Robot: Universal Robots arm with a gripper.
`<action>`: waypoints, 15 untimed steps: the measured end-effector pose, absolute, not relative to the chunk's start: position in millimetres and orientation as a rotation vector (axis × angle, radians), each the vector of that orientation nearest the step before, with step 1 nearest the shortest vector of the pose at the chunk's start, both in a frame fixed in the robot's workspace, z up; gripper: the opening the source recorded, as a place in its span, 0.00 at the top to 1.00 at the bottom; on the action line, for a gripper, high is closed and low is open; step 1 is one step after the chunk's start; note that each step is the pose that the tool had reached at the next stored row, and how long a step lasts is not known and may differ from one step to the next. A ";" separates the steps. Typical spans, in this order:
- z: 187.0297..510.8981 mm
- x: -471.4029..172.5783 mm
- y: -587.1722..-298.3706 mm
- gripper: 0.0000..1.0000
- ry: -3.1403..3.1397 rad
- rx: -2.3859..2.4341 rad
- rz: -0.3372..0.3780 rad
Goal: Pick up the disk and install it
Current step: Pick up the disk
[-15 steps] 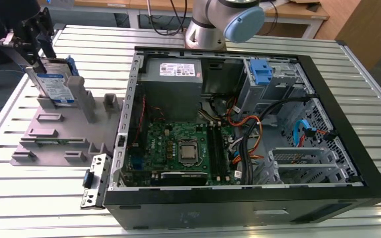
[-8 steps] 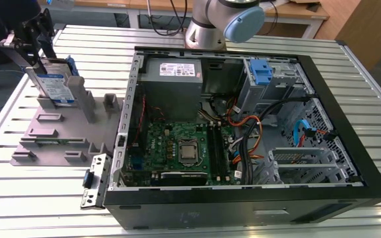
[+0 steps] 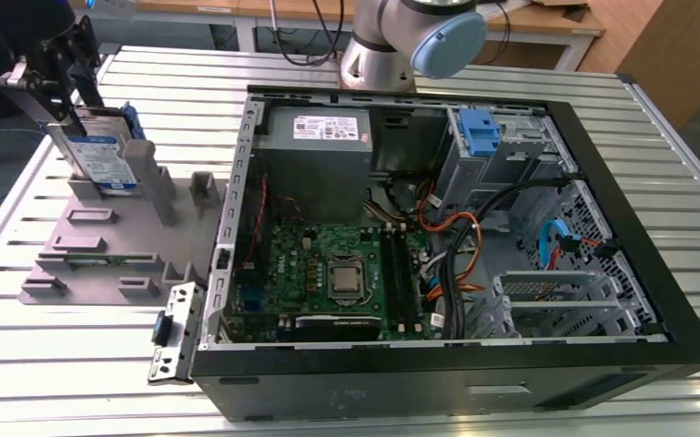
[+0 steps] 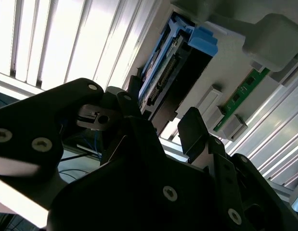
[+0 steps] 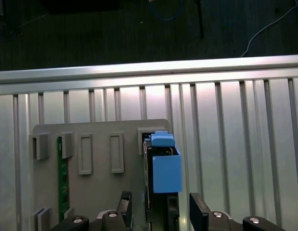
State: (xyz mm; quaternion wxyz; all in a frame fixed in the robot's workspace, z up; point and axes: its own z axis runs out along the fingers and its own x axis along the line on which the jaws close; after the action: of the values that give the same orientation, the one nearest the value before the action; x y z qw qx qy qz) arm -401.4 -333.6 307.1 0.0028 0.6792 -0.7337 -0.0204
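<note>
At the exterior view's left, the disk (image 3: 105, 153) stood on end in a grey holder (image 3: 95, 241) on the slatted desk (image 3: 34, 364), its white-and-blue label facing the camera and a blue rail along its far edge. I saw the tool (image 3: 65, 102) hanging at the disk's upper end. In the first wrist view its fingers (image 5: 198, 209) were spread, one on each side of the disk, with a gap showing between each finger and the disk, so nothing was pinched. The second wrist view showed the same: both black fingers apart and the disk's connector edge lying beyond them. I could not tell whether the finger pads touched the rails anywhere.

A thin green board (image 3: 92, 260) lay in a slot of the holder, nearer the camera than the disk and well apart from it. A small bracket (image 3: 174, 332) stood just beside the near left corner of the case (image 3: 447, 393).

The case lay open on the desk, to the right of the holder. Inside it, a grey box (image 3: 325, 146) with a white sticker sat at the far left, and the motherboard (image 3: 325, 264) lay below it in the picture. The arm's base (image 3: 386, 41) rose behind the case's far wall. Further right, a blue clip (image 3: 481, 132) stood in the far bay, and cables (image 3: 465, 228) ran from near that bay toward the motherboard.
</note>
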 end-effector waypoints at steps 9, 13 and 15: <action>307.0 -401.4 -333.6 0.50 -2.301 2.130 -0.064; 306.9 -401.4 -333.6 0.51 -2.301 2.130 -0.064; 306.9 -401.4 -333.6 0.58 -2.301 2.130 -0.064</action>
State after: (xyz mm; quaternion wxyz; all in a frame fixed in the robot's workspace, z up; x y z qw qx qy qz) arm -401.4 -333.6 306.9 0.0028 0.6792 -0.7337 -0.0204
